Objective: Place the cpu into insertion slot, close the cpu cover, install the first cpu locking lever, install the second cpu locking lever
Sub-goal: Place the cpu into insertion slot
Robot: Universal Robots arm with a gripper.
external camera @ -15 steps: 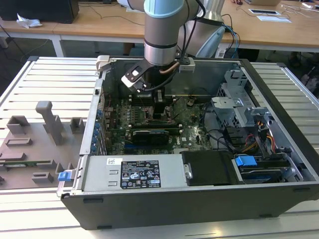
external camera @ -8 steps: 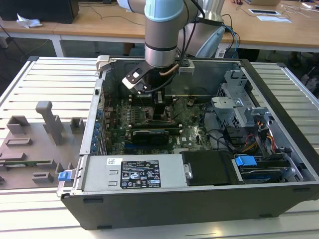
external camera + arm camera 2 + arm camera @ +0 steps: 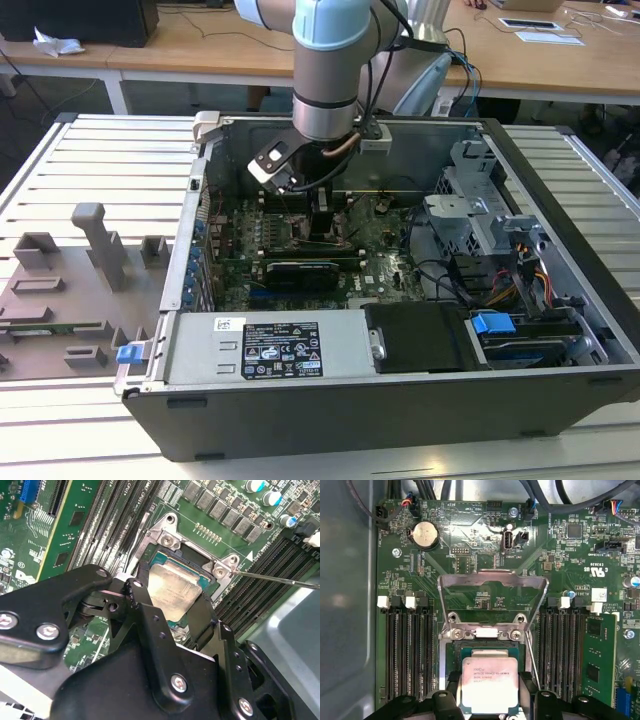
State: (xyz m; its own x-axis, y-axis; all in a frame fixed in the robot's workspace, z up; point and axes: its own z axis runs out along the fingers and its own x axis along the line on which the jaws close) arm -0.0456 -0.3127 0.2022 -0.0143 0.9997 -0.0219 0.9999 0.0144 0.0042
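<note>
The cpu (image 3: 489,682), a flat square chip with a silver-grey top, sits at the insertion slot (image 3: 451,650), a dark socket with a silvery rim, between the black fingertips (image 3: 452,686) of my gripper (image 3: 490,689). In the second wrist view the cpu (image 3: 175,586) lies within the slot's metal rim (image 3: 167,536), with the gripper (image 3: 172,605) pressed against two opposite edges. Whether the chip rests fully in the socket is hidden. The cpu cover (image 3: 492,577), a silvery frame, stands swung open beyond the slot. A thin locking lever (image 3: 280,579) sticks out sideways. In the exterior view the gripper (image 3: 328,235) reaches down into the computer case.
Long black memory slots (image 3: 402,650) flank the socket on both sides. The case wall (image 3: 345,605) is close by. The power supply (image 3: 270,350), a drive cage (image 3: 480,215) and cables (image 3: 440,270) crowd the case. A grey fixture plate (image 3: 70,290) lies at the exterior view's left.
</note>
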